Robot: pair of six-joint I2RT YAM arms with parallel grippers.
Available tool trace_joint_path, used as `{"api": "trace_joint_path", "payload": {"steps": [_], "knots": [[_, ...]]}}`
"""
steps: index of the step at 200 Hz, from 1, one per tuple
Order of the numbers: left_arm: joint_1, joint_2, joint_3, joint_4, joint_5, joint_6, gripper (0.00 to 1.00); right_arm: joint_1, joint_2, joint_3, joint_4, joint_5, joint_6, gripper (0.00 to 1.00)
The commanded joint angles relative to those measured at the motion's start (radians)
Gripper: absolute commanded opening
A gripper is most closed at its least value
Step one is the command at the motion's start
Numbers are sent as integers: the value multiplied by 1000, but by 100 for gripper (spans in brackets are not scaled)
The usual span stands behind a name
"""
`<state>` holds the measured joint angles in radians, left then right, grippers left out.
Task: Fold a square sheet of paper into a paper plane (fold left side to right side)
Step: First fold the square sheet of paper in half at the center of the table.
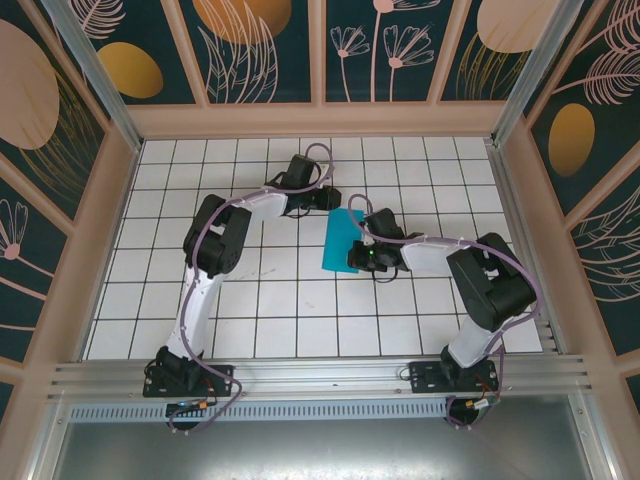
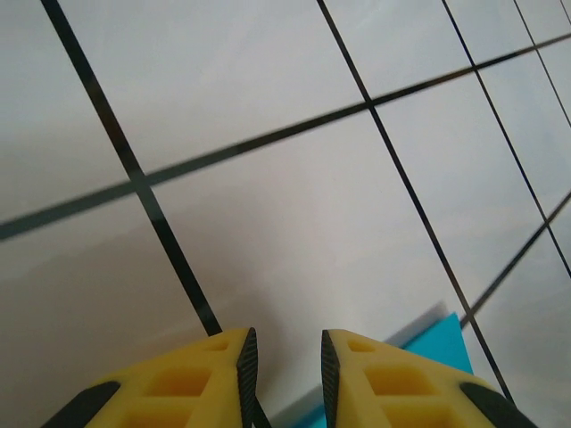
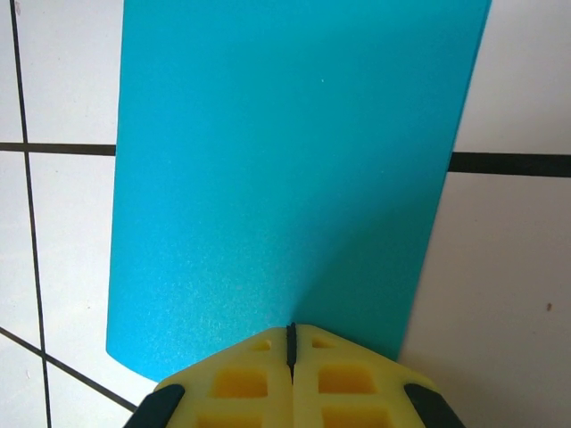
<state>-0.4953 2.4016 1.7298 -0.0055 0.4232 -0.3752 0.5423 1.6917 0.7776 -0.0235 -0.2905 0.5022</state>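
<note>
The square sheet of paper (image 1: 341, 240) is lying flat on the white tiled worktop (image 1: 250, 320). It is showing as a narrow cyan-teal rectangle rather than a full square, with its far end tipping a little to the right. Seen from the right wrist, the paper (image 3: 285, 178) is looking plain and smooth. It is crossing one black grid line (image 3: 513, 163), and its near left corner is appearing softly rounded.

The right hand (image 1: 360, 256) is sitting at the paper's near right edge. Up close, that hand (image 3: 291, 343) is closed tight, its yellow fingers (image 3: 241, 379) pressing together with no gap, and their tips are resting over the paper's near edge. I cannot tell whether they are pinching the sheet or only bearing down on it.

The left hand (image 1: 322, 200) is hovering at the paper's far left corner. From its own wrist camera, the hand (image 2: 287, 361) is standing narrowly apart. Its yellow fingers (image 2: 192, 379) are gripping nothing, and bare worktop and a dark grid line are showing through the slot between them. A small corner of the paper (image 2: 437, 334) is peeking out just beside the finger on the right of that view.

The left arm (image 1: 215, 240) is bending in from the paper's left side. The right arm (image 1: 485, 275) is bending in from its right, and both are reaching up from the near edge of the worktop.
</note>
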Motion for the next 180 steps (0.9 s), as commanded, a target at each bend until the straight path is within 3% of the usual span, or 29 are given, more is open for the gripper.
{"api": "trace_joint_path", "payload": {"steps": [1,40,78,119,132,180], "knots": [[27,46,37,-55,-57,17,30,-1,20,-61,-205,25,-34,0],[38,-69,-12,-55,-79,42,35,-6,-4,-63,-230,13,-73,0],[55,-285,-193,10,-118,42,38,-21,-36,-45,-212,18,-103,0],[54,-483,-463,147,-17,-41,38,-30,-59,-10,-106,-64,-100,2],[53,-533,-558,206,12,-84,38,-37,-82,-3,-78,-83,-94,5],[32,-602,-781,381,182,-249,38,-157,-235,-44,-15,-111,-72,31]]}}
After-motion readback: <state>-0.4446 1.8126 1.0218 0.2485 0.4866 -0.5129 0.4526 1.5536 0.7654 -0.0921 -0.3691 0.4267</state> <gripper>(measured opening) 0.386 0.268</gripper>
